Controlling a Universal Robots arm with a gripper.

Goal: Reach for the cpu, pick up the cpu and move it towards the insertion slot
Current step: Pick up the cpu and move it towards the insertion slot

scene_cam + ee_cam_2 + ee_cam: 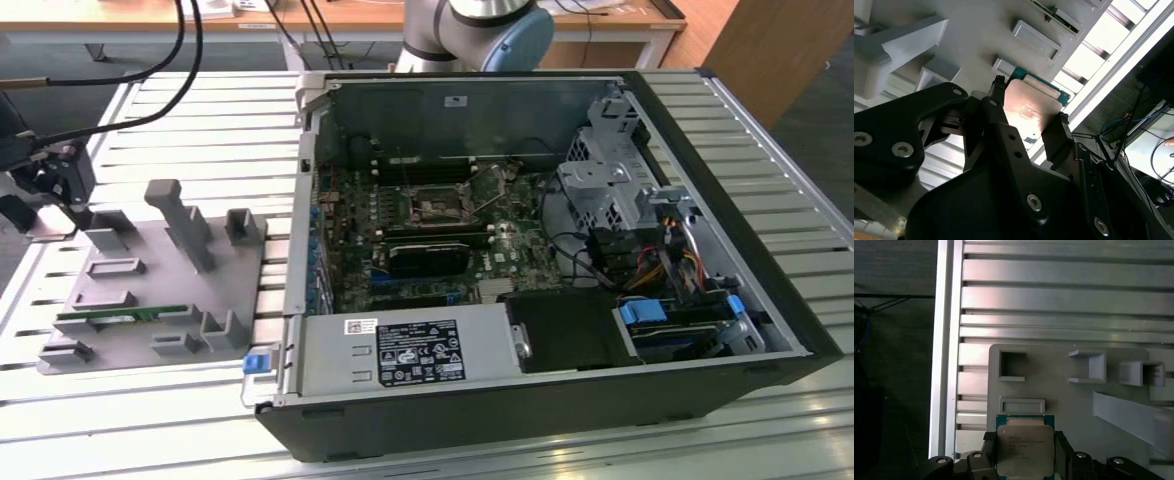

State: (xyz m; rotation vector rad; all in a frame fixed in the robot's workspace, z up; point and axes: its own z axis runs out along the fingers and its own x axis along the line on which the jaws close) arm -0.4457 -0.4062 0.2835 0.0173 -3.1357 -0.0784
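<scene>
The gripper (1030,102) has its two black fingers (995,117) pressed against opposite edges of the cpu (1033,111), pinching it at the edge of the grey tray (1069,405). It hangs clear of the tray. The slot (437,208) lies well apart, inside the open case (747,250). The chip looks light, stiff and flat. Its metal lid seems slick and its underside is probably delicate, so a gentle, square hold on the side edges seems the sensible one.
</scene>
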